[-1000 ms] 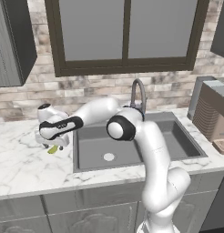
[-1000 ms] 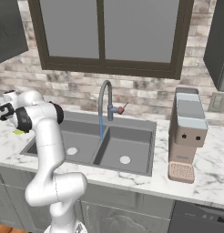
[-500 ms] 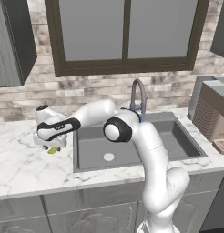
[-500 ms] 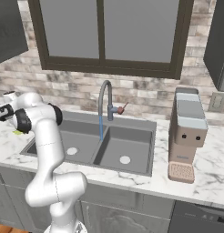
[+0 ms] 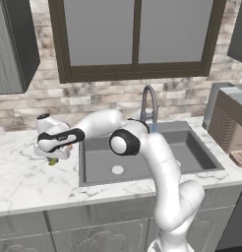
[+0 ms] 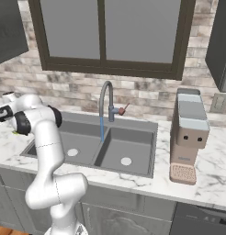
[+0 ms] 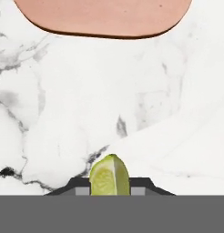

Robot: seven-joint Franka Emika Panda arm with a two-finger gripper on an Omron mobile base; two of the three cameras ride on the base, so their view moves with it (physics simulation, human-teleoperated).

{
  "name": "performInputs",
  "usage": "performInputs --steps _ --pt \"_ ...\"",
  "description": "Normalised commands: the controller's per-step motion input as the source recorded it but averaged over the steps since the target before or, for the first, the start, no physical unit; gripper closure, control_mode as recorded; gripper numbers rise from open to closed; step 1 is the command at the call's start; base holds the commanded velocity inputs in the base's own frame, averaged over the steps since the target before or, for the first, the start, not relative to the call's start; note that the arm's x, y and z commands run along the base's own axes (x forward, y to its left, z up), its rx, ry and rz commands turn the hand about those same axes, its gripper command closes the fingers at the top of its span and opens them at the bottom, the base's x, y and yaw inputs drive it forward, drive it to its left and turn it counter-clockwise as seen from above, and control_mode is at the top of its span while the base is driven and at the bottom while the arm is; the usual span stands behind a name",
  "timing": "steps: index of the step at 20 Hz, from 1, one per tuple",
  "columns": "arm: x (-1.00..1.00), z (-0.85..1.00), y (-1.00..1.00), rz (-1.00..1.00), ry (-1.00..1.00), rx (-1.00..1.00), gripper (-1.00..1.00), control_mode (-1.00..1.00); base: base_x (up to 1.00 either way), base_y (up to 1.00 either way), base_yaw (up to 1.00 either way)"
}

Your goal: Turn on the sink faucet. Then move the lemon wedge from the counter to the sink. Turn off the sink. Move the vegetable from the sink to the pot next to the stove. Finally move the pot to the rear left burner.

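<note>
Yellow-green lemon wedge (image 7: pixel 109 175) on white, grey-veined marble counter (image 7: pixel 63 113); flat orange-brown oval (image 7: pixel 107 17); dark grey sink (image 5: pixel 142 157).

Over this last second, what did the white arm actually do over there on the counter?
The tool closed its fingers around the lemon wedge, which sits on the counter left of the sink; the arm itself barely shifted. Nothing has been lifted yet. Water keeps running from the sink faucet, and the flat orange-brown oval lies as before.
</note>
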Motion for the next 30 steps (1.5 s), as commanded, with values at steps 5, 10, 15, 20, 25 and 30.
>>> performInputs --steps 5,10,15,20,25,30 --pt "-0.08 0.08 -0.15 0.0 -0.07 0.0 1.0 -1.0 0.0 0.0 0.0" --pt "-0.21 0.29 -0.48 -0.02 -0.06 0.0 1.0 -1.0 0.0 0.0 0.0" --pt "-0.26 0.25 -0.75 -0.06 -0.08 0.0 1.0 -1.0 0.0 0.0 0.0" --pt "-0.32 0.19 -0.88 -0.06 -0.12 0.01 1.0 -1.0 0.0 0.0 0.0" --pt "-0.25 0.26 -0.85 -0.06 -0.11 0.03 1.0 -1.0 0.0 0.0 0.0" --pt "-0.16 0.2 -0.77 -0.05 -0.09 0.02 1.0 -1.0 0.0 0.0 0.0"
